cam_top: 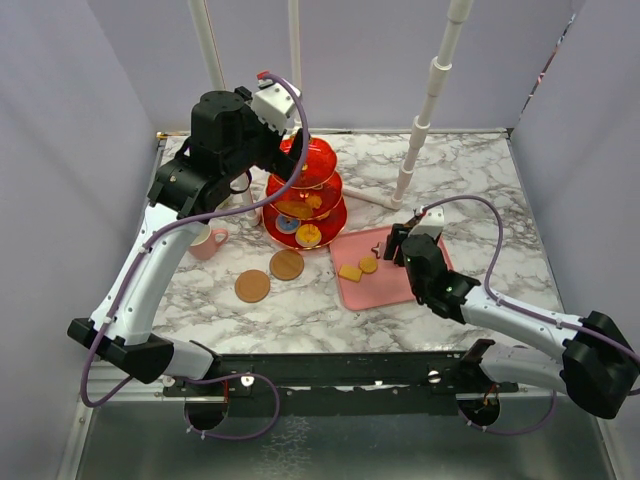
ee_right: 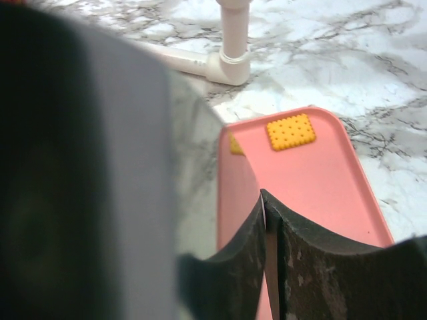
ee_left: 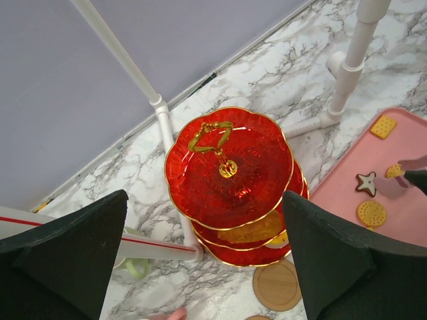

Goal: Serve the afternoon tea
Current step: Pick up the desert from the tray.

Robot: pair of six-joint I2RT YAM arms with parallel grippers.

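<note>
Grey-veined white marble table top (cam_top: 300,315) fills a little booth with pale purple walls (cam_top: 70,150). White plastic pipes (cam_top: 428,110) stand at the far side.

A see-through red three-tier stand (ee_left: 253,167) sits far back, a bit left of the middle. It looks hard, shiny and slippery, and it could crack if bumped. The gold loop handle (ee_left: 210,135) on top is the best place to hold it (the plates are far too wide).

The left gripper (ee_left: 203,197) hovers right above it, spread wide and holding nothing.

Just right of the stand, and nearer, lies a flat pink plastic tray (cam_top: 375,290) with small yellow cookies (cam_top: 360,268). They look light and hard. The right gripper (cam_top: 388,250) hangs low over the tray, and I cannot tell if it holds anything.
</note>
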